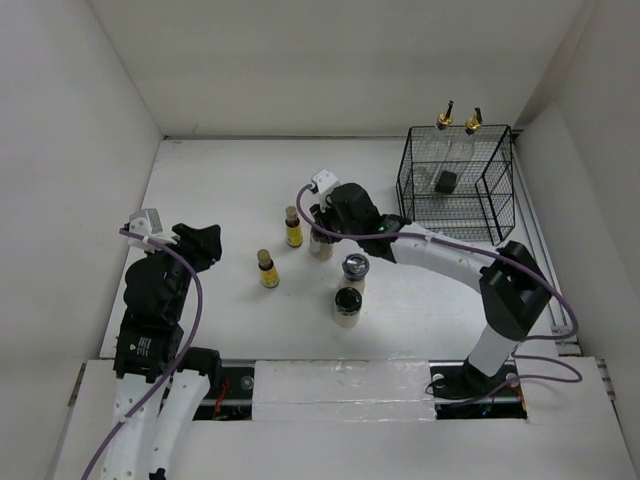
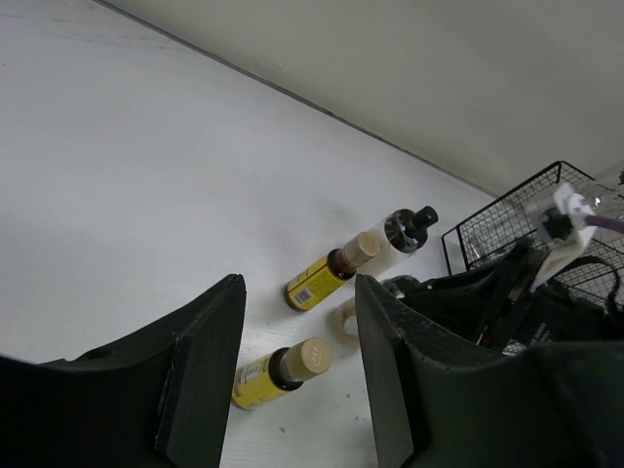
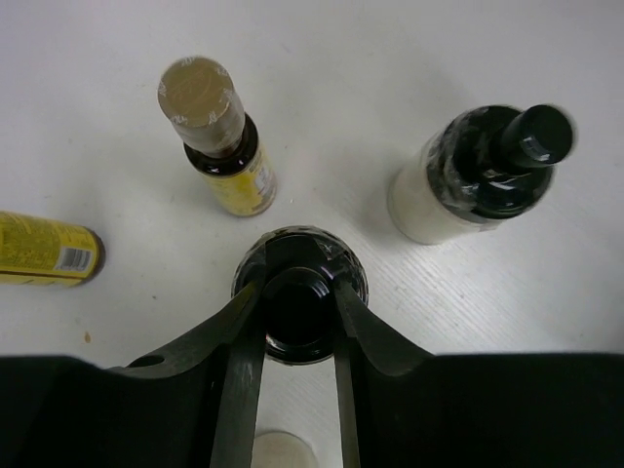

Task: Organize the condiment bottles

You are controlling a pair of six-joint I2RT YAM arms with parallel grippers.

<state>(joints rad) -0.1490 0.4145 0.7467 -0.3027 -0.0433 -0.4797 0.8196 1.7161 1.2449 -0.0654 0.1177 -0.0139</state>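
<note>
Right wrist: right end effector [image 3: 300, 327] pinching jar [image 3: 297, 249]; yellow bottle [image 3: 222, 146], second jar [image 3: 468, 185] near. Left end effector [image 2: 297, 380] spread.

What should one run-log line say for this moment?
right tool: shut on black-lidded cream jar by its knob | left tool: open, empty | wire basket: holds two glass cruets

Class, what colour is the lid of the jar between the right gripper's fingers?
Black: the lid shows best in the right wrist view.

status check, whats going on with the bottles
Left gripper open, empty. Right gripper clamped on black-lidded cream jar. Two clear gold-spouted cruets in black wire basket. Nothing blocking.
</note>
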